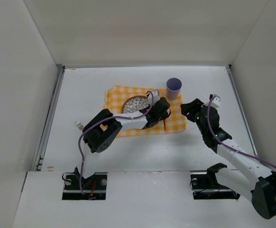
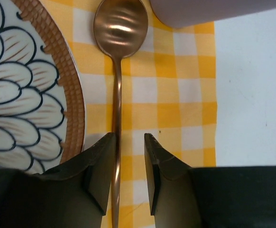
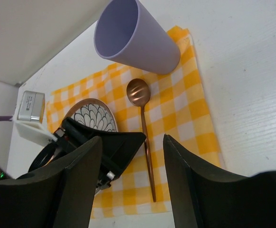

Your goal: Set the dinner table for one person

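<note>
Viewing from above: the white bench (image 1: 128,156) carries a yellow checked mat (image 1: 114,95) near its centre, with a plate (image 1: 134,103) on it and a purple cup (image 1: 174,87) at the mat's far right corner.

Left wrist: left gripper (image 2: 128,175) stands apart, astride the copper spoon (image 2: 120,28) handle, right of the plate.

Right wrist: right gripper (image 3: 132,166) is apart and holds nothing, just right of the mat.

- Two matte black wedge-shaped fingers (image 2: 100,175) with flat inner faces are seen on the left gripper (image 2: 130,142).
- The right gripper (image 3: 131,142) is fitted with broad black fingers of the same kind.
- Behind each claw, smooth white tubular links (image 1: 133,122) are joined by blocky black joint housings (image 1: 102,132).
- A thin lilac cable (image 1: 81,147) is routed along each arm.
- A small grey metal box on a white bracket (image 3: 30,107) is mounted just behind the left claw.
</note>
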Controlling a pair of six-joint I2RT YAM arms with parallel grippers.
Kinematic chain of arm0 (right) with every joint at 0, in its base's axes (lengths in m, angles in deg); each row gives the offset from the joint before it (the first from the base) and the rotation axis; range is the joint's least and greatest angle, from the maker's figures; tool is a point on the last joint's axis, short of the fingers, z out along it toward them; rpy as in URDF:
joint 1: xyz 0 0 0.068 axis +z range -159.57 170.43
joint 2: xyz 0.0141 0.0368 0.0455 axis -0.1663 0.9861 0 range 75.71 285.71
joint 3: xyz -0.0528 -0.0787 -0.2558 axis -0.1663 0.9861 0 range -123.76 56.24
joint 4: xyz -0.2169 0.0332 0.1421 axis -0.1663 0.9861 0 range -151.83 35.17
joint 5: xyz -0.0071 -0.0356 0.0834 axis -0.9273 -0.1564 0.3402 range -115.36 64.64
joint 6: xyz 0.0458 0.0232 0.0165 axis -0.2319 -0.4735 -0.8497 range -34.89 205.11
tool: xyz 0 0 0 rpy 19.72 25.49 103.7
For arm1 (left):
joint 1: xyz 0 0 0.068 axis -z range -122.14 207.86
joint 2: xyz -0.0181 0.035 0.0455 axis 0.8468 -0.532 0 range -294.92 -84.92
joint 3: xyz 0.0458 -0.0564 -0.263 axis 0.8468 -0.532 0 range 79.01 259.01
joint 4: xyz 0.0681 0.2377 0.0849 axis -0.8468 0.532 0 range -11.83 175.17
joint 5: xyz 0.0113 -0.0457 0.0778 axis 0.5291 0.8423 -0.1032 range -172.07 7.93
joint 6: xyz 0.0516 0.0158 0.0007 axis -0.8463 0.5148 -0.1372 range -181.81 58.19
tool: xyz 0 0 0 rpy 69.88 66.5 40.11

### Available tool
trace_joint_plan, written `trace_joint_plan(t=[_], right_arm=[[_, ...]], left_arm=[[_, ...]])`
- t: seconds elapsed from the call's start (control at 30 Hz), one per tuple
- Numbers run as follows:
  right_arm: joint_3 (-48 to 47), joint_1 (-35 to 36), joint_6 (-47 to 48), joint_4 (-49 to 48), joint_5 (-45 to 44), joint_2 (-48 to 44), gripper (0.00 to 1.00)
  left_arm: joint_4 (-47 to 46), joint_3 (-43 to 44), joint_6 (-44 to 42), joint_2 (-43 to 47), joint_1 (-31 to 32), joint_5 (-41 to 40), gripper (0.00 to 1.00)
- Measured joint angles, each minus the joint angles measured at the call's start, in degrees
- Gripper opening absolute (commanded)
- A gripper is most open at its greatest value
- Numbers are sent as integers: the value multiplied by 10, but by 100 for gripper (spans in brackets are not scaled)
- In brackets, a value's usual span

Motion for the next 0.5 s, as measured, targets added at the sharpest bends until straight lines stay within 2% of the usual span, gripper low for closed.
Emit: trace_joint_plan(t=[0.2,0.27,0.37,0.43,0.5], right_arm=[[1,0,0,0,0,-3,57],[2,0,0,-2,0,-5,48],[5,0,1,-5,6,-3,26],[5,4,0,-10,13,0,20],[5,14,0,-22,20,7,21]], left_arm=[[-9,-89,-17,125,17,-9,30],[-15,-130,-28,193,21,-19,34],[-28,-221,-47,323,13,-45,38],[-25,-293,-54,420,-15,-64,40],[7,-359,-55,513,-71,-81,42]])
